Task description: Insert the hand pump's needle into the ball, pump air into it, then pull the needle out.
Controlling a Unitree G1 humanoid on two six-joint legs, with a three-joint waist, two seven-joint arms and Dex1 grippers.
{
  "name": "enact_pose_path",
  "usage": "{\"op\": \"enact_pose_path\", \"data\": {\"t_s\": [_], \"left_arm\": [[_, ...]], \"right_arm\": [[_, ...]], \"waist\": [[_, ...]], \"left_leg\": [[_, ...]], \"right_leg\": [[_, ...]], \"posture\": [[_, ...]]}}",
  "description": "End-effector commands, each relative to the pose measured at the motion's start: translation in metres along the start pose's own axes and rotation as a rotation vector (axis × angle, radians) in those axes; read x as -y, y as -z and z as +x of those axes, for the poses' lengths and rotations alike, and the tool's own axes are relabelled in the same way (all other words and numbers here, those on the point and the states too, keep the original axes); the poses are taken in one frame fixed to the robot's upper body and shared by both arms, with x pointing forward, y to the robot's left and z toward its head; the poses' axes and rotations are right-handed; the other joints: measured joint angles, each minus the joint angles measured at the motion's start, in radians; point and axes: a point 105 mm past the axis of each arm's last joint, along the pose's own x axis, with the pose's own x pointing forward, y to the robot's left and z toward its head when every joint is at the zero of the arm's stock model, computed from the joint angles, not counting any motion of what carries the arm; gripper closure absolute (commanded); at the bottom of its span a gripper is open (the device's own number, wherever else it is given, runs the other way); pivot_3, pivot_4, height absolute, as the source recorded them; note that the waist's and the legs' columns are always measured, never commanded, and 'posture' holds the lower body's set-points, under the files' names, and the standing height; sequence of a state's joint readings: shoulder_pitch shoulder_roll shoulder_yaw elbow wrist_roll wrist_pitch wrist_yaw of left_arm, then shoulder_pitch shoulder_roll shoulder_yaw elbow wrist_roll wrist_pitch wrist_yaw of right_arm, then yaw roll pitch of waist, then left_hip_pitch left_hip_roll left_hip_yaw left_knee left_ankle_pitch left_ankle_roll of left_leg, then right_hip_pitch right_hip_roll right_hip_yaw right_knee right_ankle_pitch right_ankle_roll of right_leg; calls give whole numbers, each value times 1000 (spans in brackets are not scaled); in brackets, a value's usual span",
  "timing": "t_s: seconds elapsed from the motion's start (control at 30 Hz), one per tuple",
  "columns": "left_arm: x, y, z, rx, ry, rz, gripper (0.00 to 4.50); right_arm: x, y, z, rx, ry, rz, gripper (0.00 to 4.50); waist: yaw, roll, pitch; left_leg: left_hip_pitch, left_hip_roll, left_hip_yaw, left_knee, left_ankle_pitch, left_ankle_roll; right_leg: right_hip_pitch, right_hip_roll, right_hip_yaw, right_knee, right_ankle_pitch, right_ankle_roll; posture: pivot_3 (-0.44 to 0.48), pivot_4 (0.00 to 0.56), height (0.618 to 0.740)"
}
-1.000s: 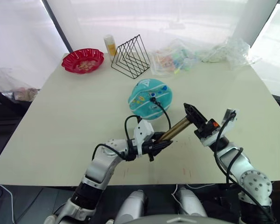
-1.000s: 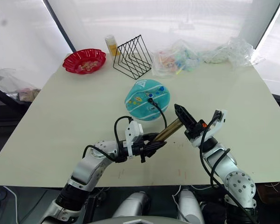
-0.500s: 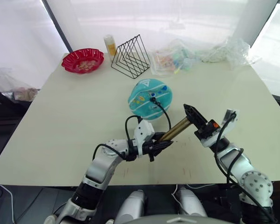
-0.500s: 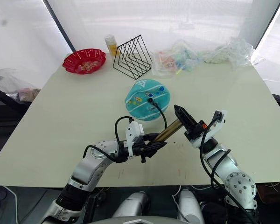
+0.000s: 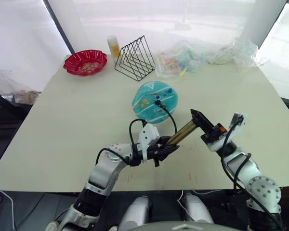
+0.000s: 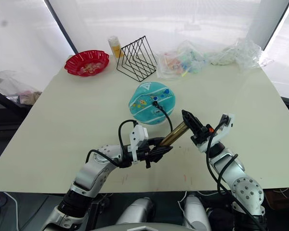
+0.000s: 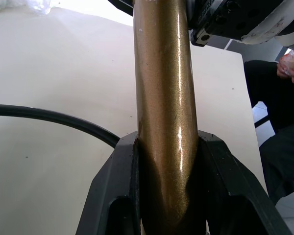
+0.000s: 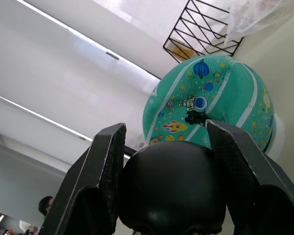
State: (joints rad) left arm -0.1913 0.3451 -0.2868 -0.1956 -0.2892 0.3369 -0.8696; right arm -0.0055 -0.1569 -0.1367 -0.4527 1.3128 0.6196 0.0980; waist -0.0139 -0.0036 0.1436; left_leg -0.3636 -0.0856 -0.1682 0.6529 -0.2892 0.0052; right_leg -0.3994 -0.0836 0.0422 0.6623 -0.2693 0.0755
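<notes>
Teal ball (image 5: 155,101) with white stripes and cartoon prints resting on the bench (image 5: 62,125), around its middle, just nearer than the black wire rack (image 5: 135,58). Needle (image 5: 157,101), with its small black fitting, planted in the top of the ball; thin black hose (image 5: 169,115) looping from there down toward the near side. Hand pump (image 5: 185,131) held in the air nearer than the ball and to its right, brass-gold barrel slanting up from near left to far right. Left gripper (image 5: 171,148) clamped on the lower end of the barrel, jaws closed against both sides of it, as seen close up from the left wrist. Right gripper (image 5: 198,118) at the upper end, jaws closed around the black T-handle (image 8: 174,188), with the barrel running between the two grippers. Ball and needle fitting visible past the handle from the right wrist. Further out, at the far left of the bench, a red bowl (image 5: 85,62) with small bits inside, and a yellowish bottle (image 5: 113,46) just right of it beside the rack. Along the far edge to the right, crumpled clear plastic bags (image 5: 204,57), one with colourful items inside. Person's hand (image 7: 290,71) at the edge of the left wrist view, off the bench.
</notes>
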Motion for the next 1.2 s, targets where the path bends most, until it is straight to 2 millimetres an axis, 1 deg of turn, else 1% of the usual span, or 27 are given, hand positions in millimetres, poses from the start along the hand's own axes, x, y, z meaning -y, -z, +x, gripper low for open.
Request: {"op": "enact_pose_path", "data": {"t_s": [0.03,0.07,0.13,0.17,0.23,0.3,0.4,0.47,0.53,0.63,0.73,0.83,0.9,0.97,1.03,1.2], "left_arm": [[3,-6,0,17,13,-19,3465],[2,-6,0,18,8,-19,3465],[-1,-7,-2,20,-7,-18,2422],[-2,-8,-3,21,-9,-18,2050],[-6,-11,-7,29,-17,-16,1031],[-9,-15,-14,33,-5,-6,19],[-10,-16,-17,34,5,-3,19],[-6,-17,-26,14,75,-13,19],[-6,-15,-37,-28,141,-33,19],[-14,-4,-42,-141,154,-19,19],[-14,-1,-40,-156,184,-47,19],[-16,12,-35,-207,208,-25,19],[-16,18,-27,-223,247,-18,19],[-17,22,-21,-233,272,1,19],[-19,24,-15,-232,277,6,19],[-18,28,0,-222,340,6,19]], "right_arm": [[-17,-6,2,22,-72,-41,2397],[-17,-6,3,23,-71,-42,2397],[-18,-8,3,27,-72,-53,2397],[-19,-8,3,29,-73,-60,2397],[-19,-10,3,28,-73,-96,2397],[-21,-11,3,4,-81,-172,2397],[-22,-11,2,-7,-88,-204,2397],[-27,-13,3,-23,-115,-270,2397],[-33,-14,3,-57,-144,-376,2397],[-38,-12,6,-88,-170,-474,2397],[-45,-10,7,-100,-205,-520,2397],[-54,-6,8,-122,-260,-581,2397],[-60,-1,9,-157,-301,-651,2397],[-62,1,9,-174,-318,-683,2397],[-64,2,9,-168,-332,-683,2397],[-77,9,7,-191,-429,-781,2397]], "waist": [[0,0,0],[0,0,0],[0,0,0],[-1,0,0],[0,0,0],[0,0,0],[0,0,0],[0,0,0],[-3,1,1],[-1,1,1],[-1,1,1],[-1,1,1],[0,1,1],[0,1,2],[0,1,2],[-1,0,2]], "left_leg": [[0,0,0,0,0,0],[0,0,0,0,0,0],[0,0,0,0,0,0],[0,0,0,0,0,0],[0,0,0,0,0,0],[0,0,0,0,0,0],[0,0,0,0,0,0],[0,0,0,0,0,0],[0,0,0,0,0,0],[0,0,0,0,0,0],[0,0,-1,0,0,0],[-1,0,0,0,2,-3],[-1,0,0,0,2,-3],[-1,0,0,0,2,-3],[-1,0,-1,0,2,-3],[-2,0,-1,0,2,-3]], "right_leg": [[0,0,0,0,0,0],[0,0,0,0,0,0],[0,0,0,0,0,0],[0,0,0,0,0,0],[0,0,0,0,0,0],[0,0,0,0,0,0],[0,0,0,0,0,0],[0,0,0,0,0,0],[0,0,0,0,0,0],[0,1,-1,0,0,0],[0,1,-1,0,0,0],[0,1,-1,-1,0,0],[-1,1,-1,-1,0,0],[-1,1,-1,-1,0,0],[-1,1,-1,-1,0,0],[-2,1,-1,-1,0,0]], "posture": [[0,150,740],[0,150,740],[0,150,740],[0,150,740],[0,150,740],[0,150,740],[0,150,740],[0,150,740],[0,150,740],[0,150,740],[0,150,740],[0,150,740],[0,150,740],[0,150,740],[0,150,740],[0,150,740]]}}
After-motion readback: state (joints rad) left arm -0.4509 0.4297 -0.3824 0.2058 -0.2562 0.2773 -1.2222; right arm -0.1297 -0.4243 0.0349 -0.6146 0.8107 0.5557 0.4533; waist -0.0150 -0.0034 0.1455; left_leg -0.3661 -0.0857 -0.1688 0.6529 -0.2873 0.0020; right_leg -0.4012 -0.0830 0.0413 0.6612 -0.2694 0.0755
